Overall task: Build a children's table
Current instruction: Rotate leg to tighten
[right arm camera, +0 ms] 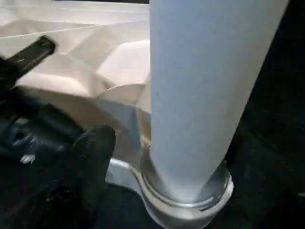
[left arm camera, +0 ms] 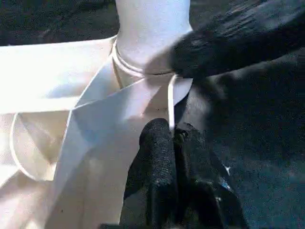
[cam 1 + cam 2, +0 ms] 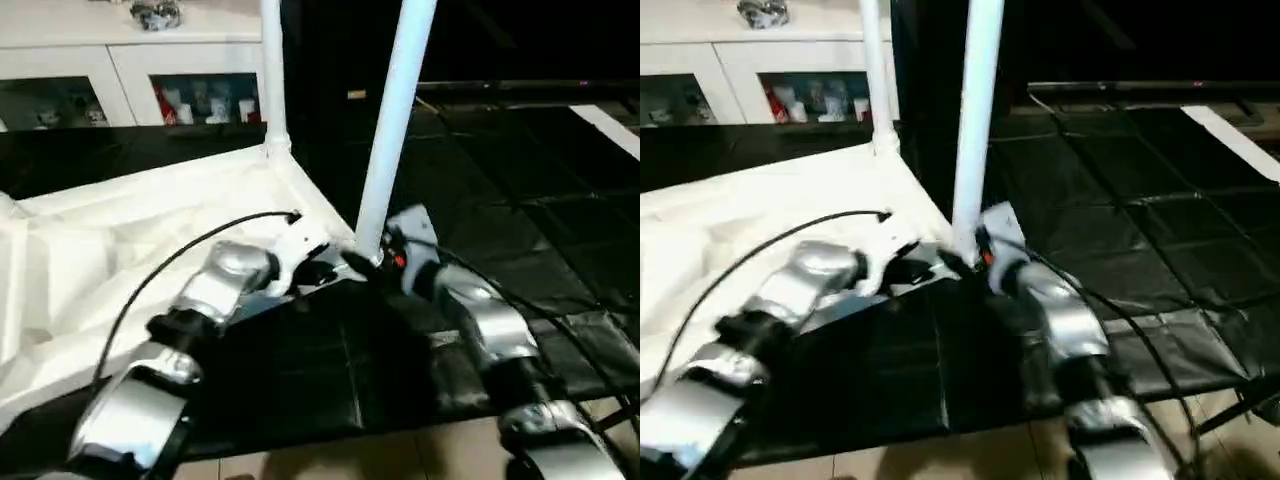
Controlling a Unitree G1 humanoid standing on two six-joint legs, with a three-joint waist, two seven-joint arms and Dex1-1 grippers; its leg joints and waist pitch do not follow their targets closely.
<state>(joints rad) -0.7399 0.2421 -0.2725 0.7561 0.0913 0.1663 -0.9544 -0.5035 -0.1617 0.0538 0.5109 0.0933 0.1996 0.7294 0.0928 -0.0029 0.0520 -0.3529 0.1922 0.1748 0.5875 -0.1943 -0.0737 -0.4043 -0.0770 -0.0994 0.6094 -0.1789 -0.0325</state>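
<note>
The children's table lies upside down, its white top [image 3: 130, 250] with the ribbed underside facing up. Two white legs stand in its corner sockets, a near leg [image 3: 395, 120] and a far leg [image 3: 272, 70]. My left gripper [image 2: 172, 136] is shut on the thin rim of the top, just beside the near leg's socket [image 2: 143, 71]. My right gripper [image 3: 365, 262] is at the base of the near leg [image 1: 200, 86]. Its jaws stand open around the leg, and one finger [image 1: 97, 143] is a little off the leg's side.
A black sheet over a work table lies under and to the right of the table top. A white glass-door cabinet [image 3: 120, 70] stands behind it. Bare light floor [image 3: 400, 450] shows at the near edge. A black cable [image 3: 180, 255] runs over my left forearm.
</note>
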